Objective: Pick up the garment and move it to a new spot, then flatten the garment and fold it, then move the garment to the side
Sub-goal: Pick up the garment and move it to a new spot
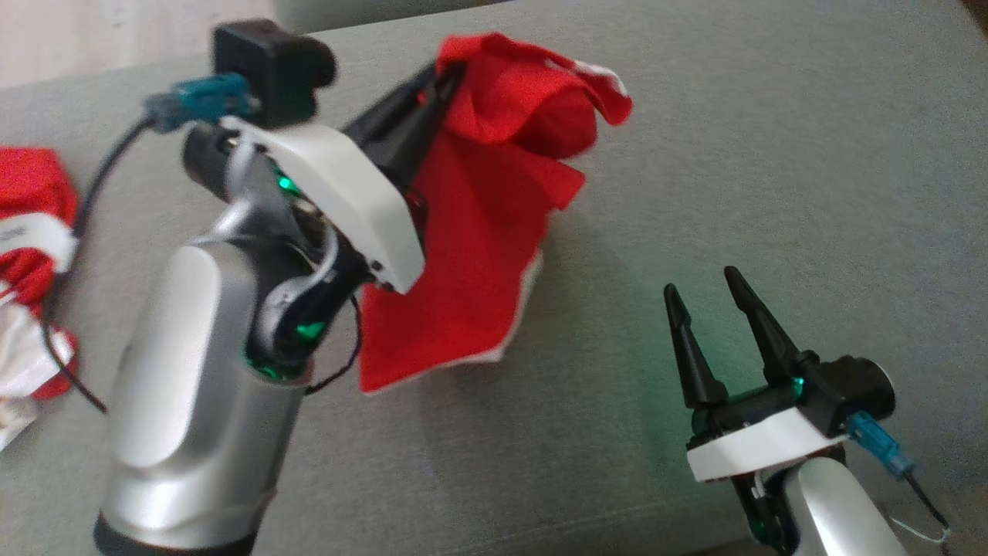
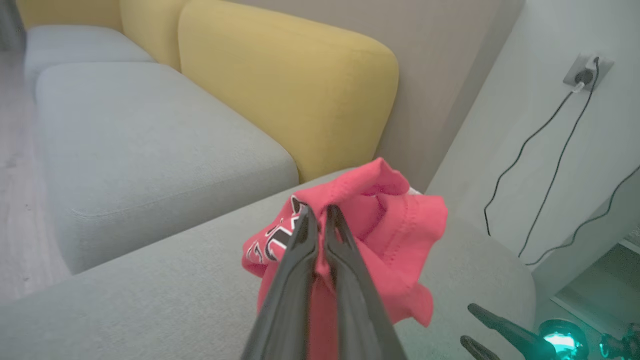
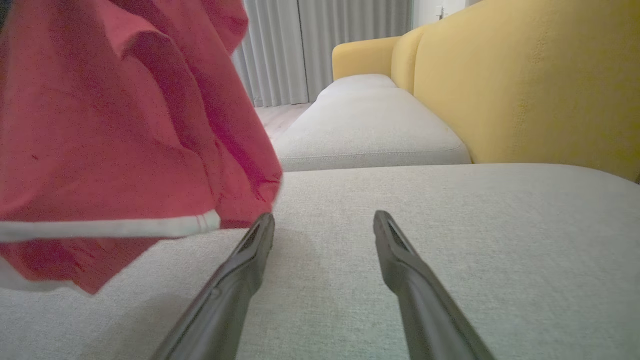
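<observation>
The grey seat cushion point(image 1: 772, 154) takes up most of the head view. The red garment point(image 1: 471, 255) hangs above it in the upper middle of the frame, and I can't tell whether its white-edged hem brushes the fabric. If it does, I think a sideways carry would drag the hem and roll it under, which would make flattening harder. At the left edge sits a red-and-white heap of cloth point(image 1: 31, 270), and setting down too near it risks tangling the two. My left gripper point(image 2: 316, 212) is pinched nearly closed on one bunched fold near the top, a thin hold that a quick swing could shake loose. My right gripper point(image 1: 701, 280), lower right, is spread wide and empty. It is close enough that a fingertip could snag the hem.
</observation>
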Robot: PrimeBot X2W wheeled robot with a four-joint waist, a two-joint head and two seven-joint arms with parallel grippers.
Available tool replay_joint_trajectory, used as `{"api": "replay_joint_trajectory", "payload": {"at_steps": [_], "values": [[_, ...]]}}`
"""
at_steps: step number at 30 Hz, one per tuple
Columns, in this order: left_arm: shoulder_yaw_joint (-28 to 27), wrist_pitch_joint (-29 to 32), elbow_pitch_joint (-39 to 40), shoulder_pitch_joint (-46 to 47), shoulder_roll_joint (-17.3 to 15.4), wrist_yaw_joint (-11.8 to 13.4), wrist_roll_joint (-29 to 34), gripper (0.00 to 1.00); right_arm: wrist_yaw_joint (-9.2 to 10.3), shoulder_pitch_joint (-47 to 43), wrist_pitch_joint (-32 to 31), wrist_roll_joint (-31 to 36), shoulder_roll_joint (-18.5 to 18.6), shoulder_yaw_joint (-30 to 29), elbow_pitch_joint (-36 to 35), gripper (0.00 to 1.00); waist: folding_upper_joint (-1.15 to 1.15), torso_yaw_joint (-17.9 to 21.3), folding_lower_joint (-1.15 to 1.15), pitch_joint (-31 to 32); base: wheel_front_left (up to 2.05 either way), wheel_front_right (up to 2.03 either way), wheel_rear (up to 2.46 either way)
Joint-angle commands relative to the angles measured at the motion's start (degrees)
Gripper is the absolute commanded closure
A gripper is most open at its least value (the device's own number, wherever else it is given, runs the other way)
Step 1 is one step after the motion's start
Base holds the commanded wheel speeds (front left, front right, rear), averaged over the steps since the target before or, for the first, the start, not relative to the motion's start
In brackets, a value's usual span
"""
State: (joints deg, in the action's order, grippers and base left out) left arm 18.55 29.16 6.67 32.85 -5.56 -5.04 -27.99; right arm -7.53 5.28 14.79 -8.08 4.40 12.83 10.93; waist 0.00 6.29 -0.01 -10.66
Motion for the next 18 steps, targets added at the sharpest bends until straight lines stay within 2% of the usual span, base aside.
{"api": "replay_joint_trajectory", "payload": {"at_steps": [1,6,8,9,10,11,12,15,18], "values": [[-1.1,-0.3,0.7,1.8,-0.6,0.4,-0.2,1.00,0.04,1.9,0.2,-0.4,-0.3,1.6,-2.2,0.00,0.00,3.5,0.01,-0.6,0.00,0.00,0.00],[3.7,-4.9,-9.2,0.7,1.9,1.8,0.0,1.00,0.04,2.3,0.2,-0.8,-0.8,2.4,-3.0,0.00,0.00,7.1,0.01,-1.1,0.00,0.00,0.00],[6.9,-10.3,-17.8,1.6,2.6,2.6,-1.8,1.00,0.04,2.5,0.2,-1.1,-1.0,3.2,-3.0,0.00,0.00,8.7,0.01,-1.4,0.00,0.00,0.00],[8.0,-13.2,-20.3,2.0,2.6,3.2,-4.6,0.95,0.04,2.6,0.2,-1.2,-1.1,3.4,-2.9,0.00,0.00,9.2,0.01,-1.5,0.00,0.00,0.00],[9.9,-16.3,-22.4,2.7,2.6,3.4,-7.4,0.59,0.04,2.7,0.2,-1.3,-1.2,3.6,-2.8,0.00,0.00,9.7,0.01,-1.6,0.00,0.00,0.00],[12.2,-19.7,-24.1,3.6,2.6,3.2,-9.8,0.38,0.04,2.7,0.2,-1.4,-1.2,3.7,-2.8,0.00,0.00,10.0,0.01,-1.7,0.00,0.00,0.00],[14.2,-23.0,-25.9,4.3,2.7,3.2,-13.0,0.00,0.04,2.7,0.2,-1.5,-1.3,3.8,-2.7,0.00,0.00,10.2,0.01,-1.8,0.00,0.00,0.00],[20.0,-29.8,-30.5,6.5,2.7,3.2,-22.8,0.00,0.04,2.7,0.2,-1.7,-1.4,3.9,-2.4,0.00,0.00,10.6,0.01,-1.9,0.00,0.00,0.00],[25.5,-34.3,-34.5,9.3,2.7,3.6,-26.4,0.00,0.04,2.6,0.2,-1.7,-1.4,3.7,-2.2,0.00,0.00,10.3,0.01,-1.9,0.00,0.00,0.00]]}}
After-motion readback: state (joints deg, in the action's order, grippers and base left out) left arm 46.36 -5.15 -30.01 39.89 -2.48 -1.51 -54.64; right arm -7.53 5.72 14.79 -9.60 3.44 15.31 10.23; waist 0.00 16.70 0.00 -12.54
